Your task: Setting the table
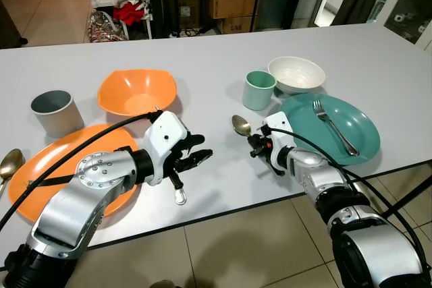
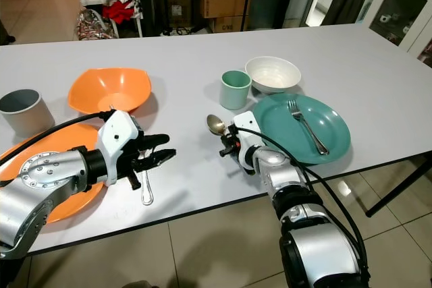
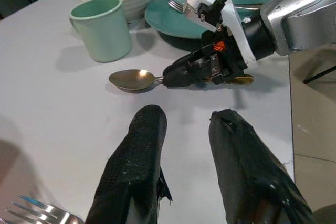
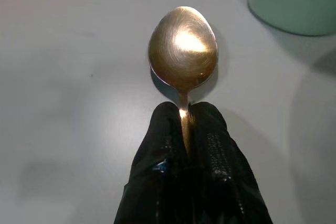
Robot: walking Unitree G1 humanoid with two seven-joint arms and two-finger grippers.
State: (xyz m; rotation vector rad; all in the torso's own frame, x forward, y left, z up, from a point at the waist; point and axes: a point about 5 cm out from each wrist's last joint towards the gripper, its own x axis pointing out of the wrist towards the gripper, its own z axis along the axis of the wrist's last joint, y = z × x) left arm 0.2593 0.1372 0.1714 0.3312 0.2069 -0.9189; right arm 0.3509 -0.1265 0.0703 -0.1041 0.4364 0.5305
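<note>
right gripper (image 4: 185,124) was clamped on spoon (image 4: 182,51) neck, bowl straight ahead of fingertips, teal plate (image 1: 364,143) just beside (left gripper (image 3: 184,145) apart, idle).

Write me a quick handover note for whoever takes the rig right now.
Right gripper: shut on the gold spoon, low at the table, left of the teal plate.
Left gripper: open, over the fork lying beside the orange plate.
Done: teal plate has its fork, mint cup and white bowl.
Left: release the spoon, finish the orange setting.
</note>
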